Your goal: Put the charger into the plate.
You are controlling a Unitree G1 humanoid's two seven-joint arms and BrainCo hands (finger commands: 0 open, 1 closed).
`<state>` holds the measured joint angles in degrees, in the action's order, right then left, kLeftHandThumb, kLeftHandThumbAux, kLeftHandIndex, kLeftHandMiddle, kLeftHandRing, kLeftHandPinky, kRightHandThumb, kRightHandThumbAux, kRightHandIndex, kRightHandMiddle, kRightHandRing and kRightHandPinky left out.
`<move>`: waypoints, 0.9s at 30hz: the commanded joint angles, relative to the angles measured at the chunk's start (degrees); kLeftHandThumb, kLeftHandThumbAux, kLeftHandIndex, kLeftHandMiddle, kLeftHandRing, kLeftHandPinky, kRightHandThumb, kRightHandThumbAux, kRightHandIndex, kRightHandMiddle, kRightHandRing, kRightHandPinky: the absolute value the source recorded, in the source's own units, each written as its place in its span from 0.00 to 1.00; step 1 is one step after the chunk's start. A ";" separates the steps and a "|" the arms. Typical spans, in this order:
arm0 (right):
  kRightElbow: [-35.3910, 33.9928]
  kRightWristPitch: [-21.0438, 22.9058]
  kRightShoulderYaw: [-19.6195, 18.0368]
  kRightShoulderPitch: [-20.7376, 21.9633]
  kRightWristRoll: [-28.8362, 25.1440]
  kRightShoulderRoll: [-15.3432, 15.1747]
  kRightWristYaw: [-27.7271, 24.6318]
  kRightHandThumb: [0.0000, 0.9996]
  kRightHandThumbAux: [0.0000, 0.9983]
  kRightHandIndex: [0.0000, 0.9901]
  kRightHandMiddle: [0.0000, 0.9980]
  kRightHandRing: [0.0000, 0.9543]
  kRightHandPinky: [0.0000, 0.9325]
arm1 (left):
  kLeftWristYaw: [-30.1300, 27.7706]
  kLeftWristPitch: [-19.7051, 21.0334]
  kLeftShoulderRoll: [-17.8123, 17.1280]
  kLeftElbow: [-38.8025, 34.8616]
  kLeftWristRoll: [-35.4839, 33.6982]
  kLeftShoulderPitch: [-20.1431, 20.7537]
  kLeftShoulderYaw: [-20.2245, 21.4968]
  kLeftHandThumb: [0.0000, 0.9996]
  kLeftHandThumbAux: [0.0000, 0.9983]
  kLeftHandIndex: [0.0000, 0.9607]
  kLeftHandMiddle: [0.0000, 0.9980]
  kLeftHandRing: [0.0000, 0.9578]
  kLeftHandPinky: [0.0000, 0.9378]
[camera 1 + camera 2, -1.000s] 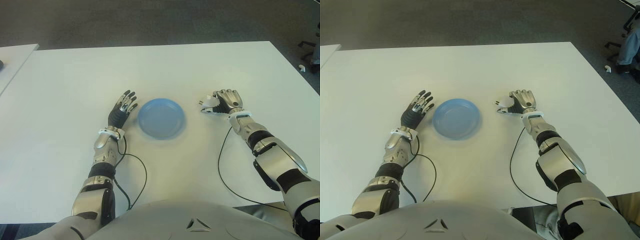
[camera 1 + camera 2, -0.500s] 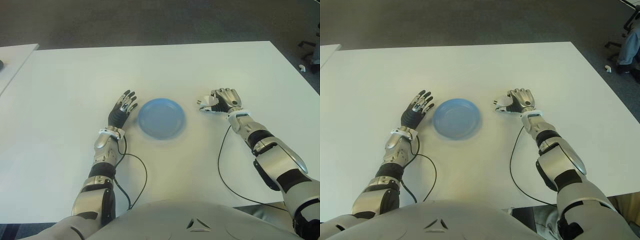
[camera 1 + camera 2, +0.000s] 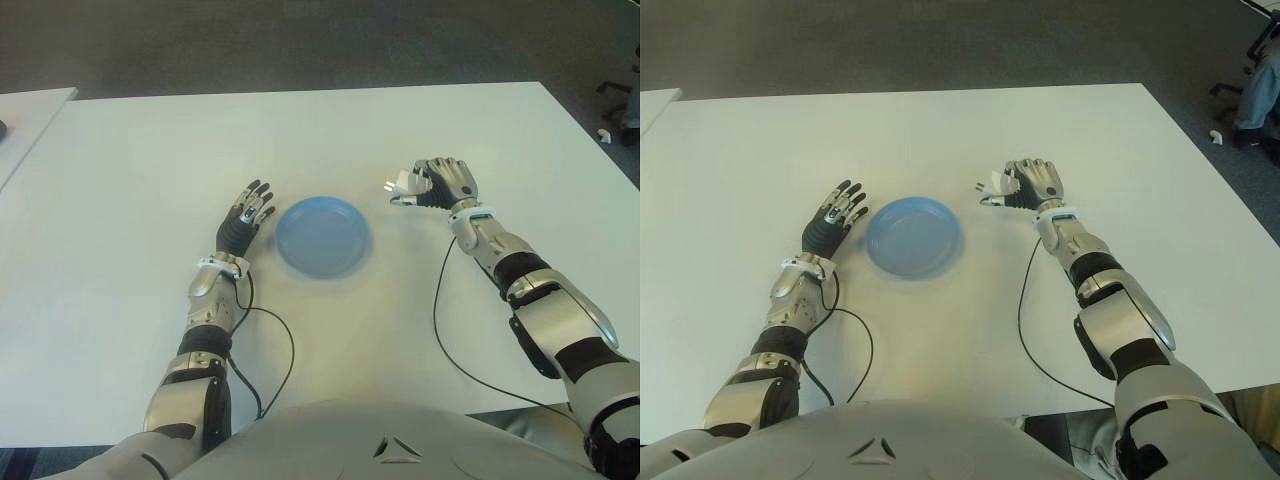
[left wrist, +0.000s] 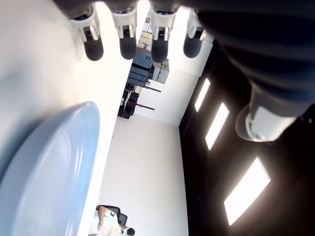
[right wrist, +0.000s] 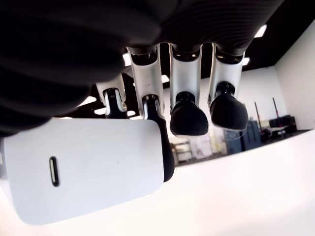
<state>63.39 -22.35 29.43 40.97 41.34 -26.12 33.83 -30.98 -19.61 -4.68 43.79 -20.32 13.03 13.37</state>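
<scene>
The white charger (image 3: 405, 186) is held in my right hand (image 3: 432, 184), whose fingers curl around it just above the white table (image 3: 420, 120), to the right of the blue plate (image 3: 322, 237). In the right wrist view the charger (image 5: 83, 167) fills the lower part, white and rounded with a small slot, with the fingers (image 5: 186, 105) wrapped over it. My left hand (image 3: 243, 218) shows just left of the plate with its fingers spread and nothing in them. The left wrist view has the plate's rim (image 4: 44, 162) close by the fingertips (image 4: 125, 46).
A thin black cable (image 3: 440, 320) runs from my right forearm along the table toward the front edge. Another cable (image 3: 270, 350) loops by my left forearm. A second table's edge (image 3: 30, 120) lies at the far left.
My right hand has moved up and to the left with the charger, closer to the plate. The left hand has stayed where it was.
</scene>
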 commanded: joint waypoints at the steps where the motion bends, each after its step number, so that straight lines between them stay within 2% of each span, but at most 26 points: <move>1: -4.34 -1.73 -3.23 1.03 -2.92 0.14 -1.45 0.74 0.71 0.44 0.85 0.88 0.83 | 0.59 1.50 0.46 1.59 0.55 -1.43 0.02 0.02 0.52 0.00 0.09 0.06 0.00; 6: -7.94 -1.78 -5.97 0.67 -5.27 0.80 -3.72 0.74 0.71 0.45 0.84 0.87 0.82 | 0.26 1.48 0.59 1.81 0.26 -1.31 0.14 0.03 0.52 0.00 0.09 0.07 0.00; 14: -12.85 -0.46 -8.14 -0.20 -6.77 2.19 -7.09 0.75 0.71 0.45 0.84 0.87 0.85 | 0.14 1.34 0.91 1.88 0.19 -1.27 0.06 0.02 0.52 0.00 0.10 0.07 0.00; 27: -19.99 3.65 -7.68 -1.66 -4.77 6.53 -9.62 0.75 0.71 0.45 0.85 0.88 0.86 | 0.32 0.83 1.45 1.81 0.51 -1.18 -0.21 0.02 0.52 0.00 0.10 0.07 0.00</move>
<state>44.42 -19.89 21.34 40.60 36.11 -20.60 25.02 -30.98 -19.91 -4.08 43.85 -20.33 13.22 13.31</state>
